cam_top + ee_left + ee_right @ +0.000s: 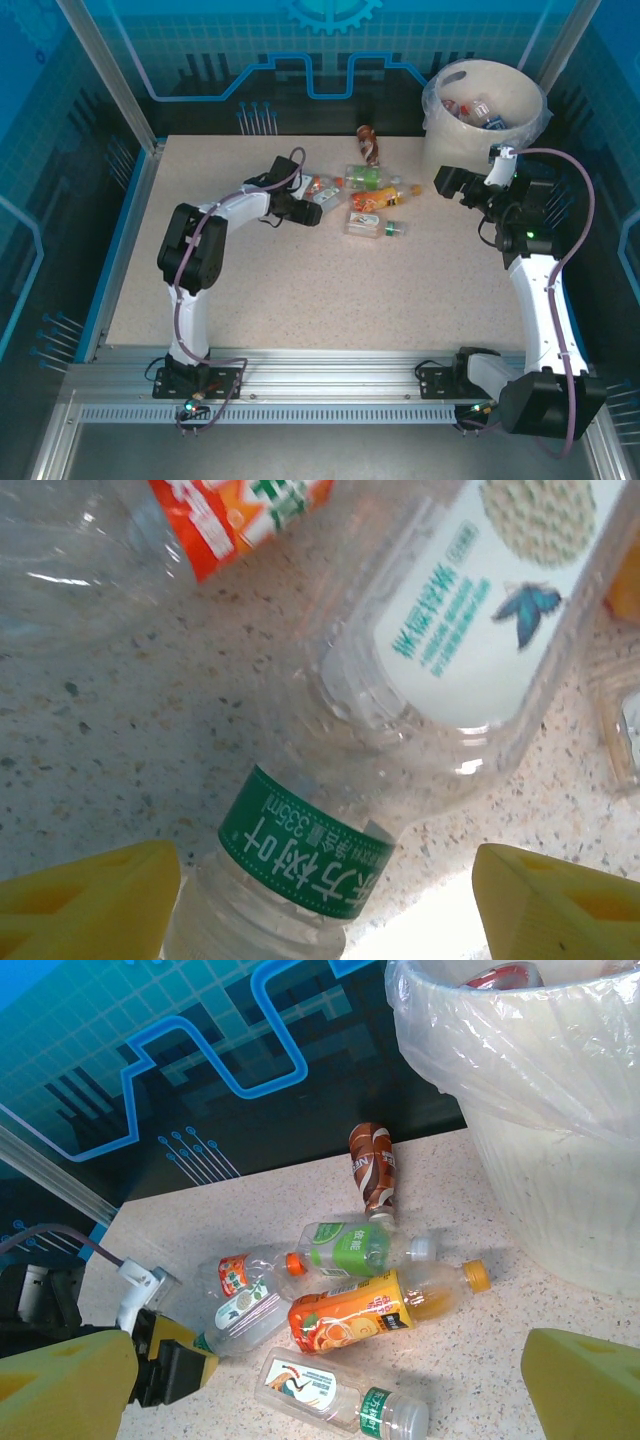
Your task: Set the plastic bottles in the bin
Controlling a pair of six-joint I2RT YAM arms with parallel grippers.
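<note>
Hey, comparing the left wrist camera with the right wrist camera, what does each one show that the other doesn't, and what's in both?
Left wrist: the print on the green neck band of a clear bottle and the blue butterfly on its white label, close up, with the left pincer open around the neck. Right wrist: the bag-lined bin, a brown bottle, an orange-capped juice bottle. Both: that butterfly bottle, its red-orange-labelled neighbour and the speckled table.

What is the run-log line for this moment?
left tool open, straddling green-banded bottle | right tool open, empty, beside bin | bottles inside bin | bottle pile on table
</note>
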